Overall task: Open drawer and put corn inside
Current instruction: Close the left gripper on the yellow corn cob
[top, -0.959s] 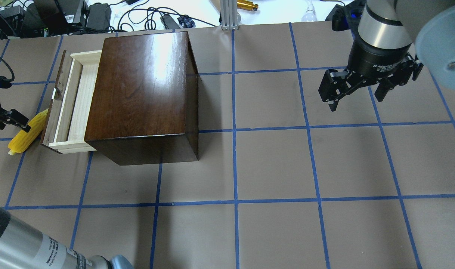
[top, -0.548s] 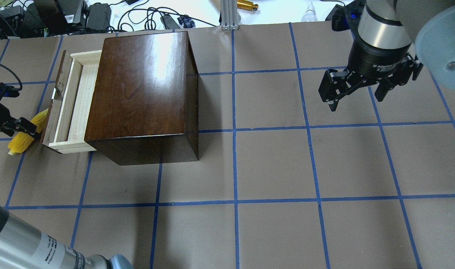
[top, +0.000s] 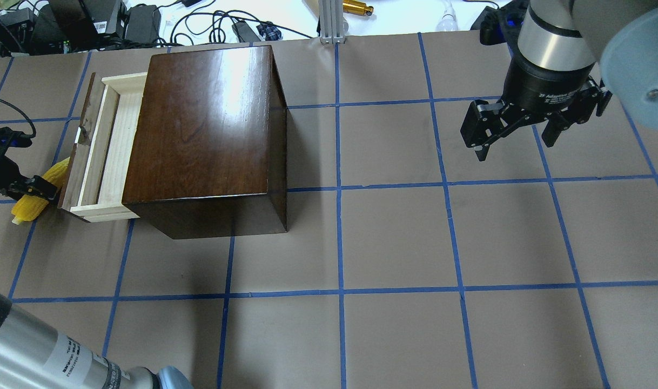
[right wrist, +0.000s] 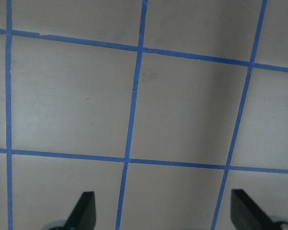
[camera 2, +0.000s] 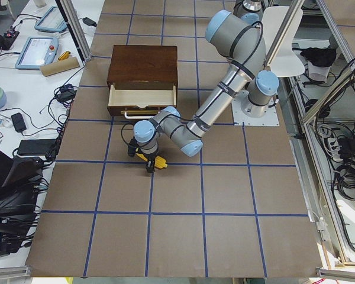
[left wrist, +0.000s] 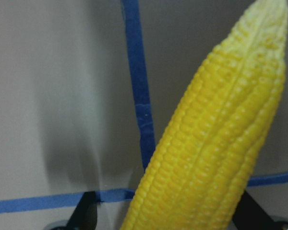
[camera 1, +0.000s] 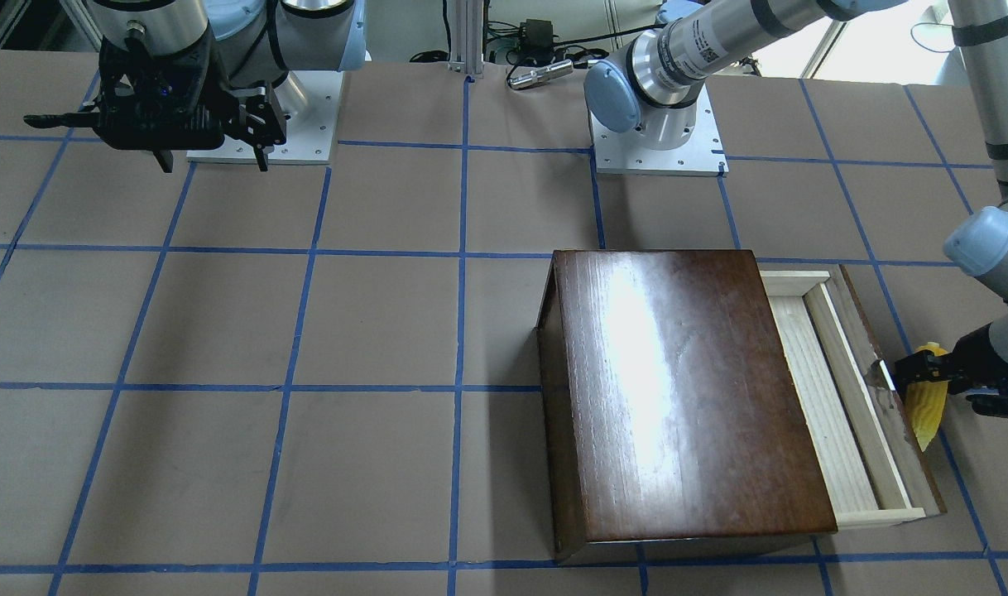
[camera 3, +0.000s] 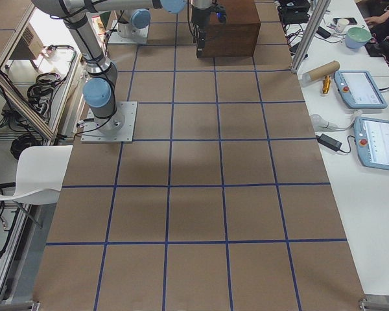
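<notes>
The corn (top: 29,206) lies on the table just left of the drawer's dark front panel; it also shows in the front-facing view (camera 1: 926,410) and fills the left wrist view (left wrist: 216,143). The drawer (top: 110,146) is pulled out of the dark-brown box (top: 205,124), and its pale tray is empty. My left gripper (top: 34,188) is low over the corn with its fingers (left wrist: 86,213) spread wide on either side of the cob, not closed on it. My right gripper (top: 515,148) hangs open and empty above the table at the far right.
The drawer's front panel and metal handle (camera 1: 880,377) stand right beside the corn and the left gripper. Cables, power bricks and a metal post (top: 331,21) lie beyond the table's far edge. Blue tape lines grid the brown table.
My left gripper has moved down over the corn. The corn, drawer and right arm have not moved.
</notes>
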{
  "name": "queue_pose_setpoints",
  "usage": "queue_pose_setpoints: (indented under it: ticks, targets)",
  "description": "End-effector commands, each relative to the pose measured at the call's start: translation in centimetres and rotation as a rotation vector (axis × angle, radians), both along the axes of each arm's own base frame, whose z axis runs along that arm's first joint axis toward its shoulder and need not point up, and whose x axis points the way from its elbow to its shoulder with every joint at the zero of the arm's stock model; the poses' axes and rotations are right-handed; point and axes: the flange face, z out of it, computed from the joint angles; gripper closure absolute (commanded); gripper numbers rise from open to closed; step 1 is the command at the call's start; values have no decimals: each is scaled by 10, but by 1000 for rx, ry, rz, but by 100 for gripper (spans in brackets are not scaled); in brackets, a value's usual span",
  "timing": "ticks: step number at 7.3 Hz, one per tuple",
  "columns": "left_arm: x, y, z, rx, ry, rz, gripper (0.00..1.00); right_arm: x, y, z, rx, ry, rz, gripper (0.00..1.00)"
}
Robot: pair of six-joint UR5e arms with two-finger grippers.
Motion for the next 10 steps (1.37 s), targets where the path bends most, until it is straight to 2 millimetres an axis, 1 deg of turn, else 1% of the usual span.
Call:
queue_pose_setpoints:
  ticks: [1, 2, 3, 4, 10]
  targets:
    - [1, -1, 0, -4, 0, 2, 13, 0, 0, 0, -1, 0, 0, 0]
    - [1, -1, 1, -4, -2, 0, 30, 0, 0, 0, 1, 0, 0, 0]
    - [1, -1, 0, -4, 0, 3, 61, 0, 0, 0, 1, 0, 0, 0]
    - [0, -2, 3, -6, -4, 2, 100, 0, 0, 0, 1, 0, 0, 0]
    - [-1, -2, 7, -11, -6, 3, 100, 0, 0, 0, -1, -1, 0, 0]
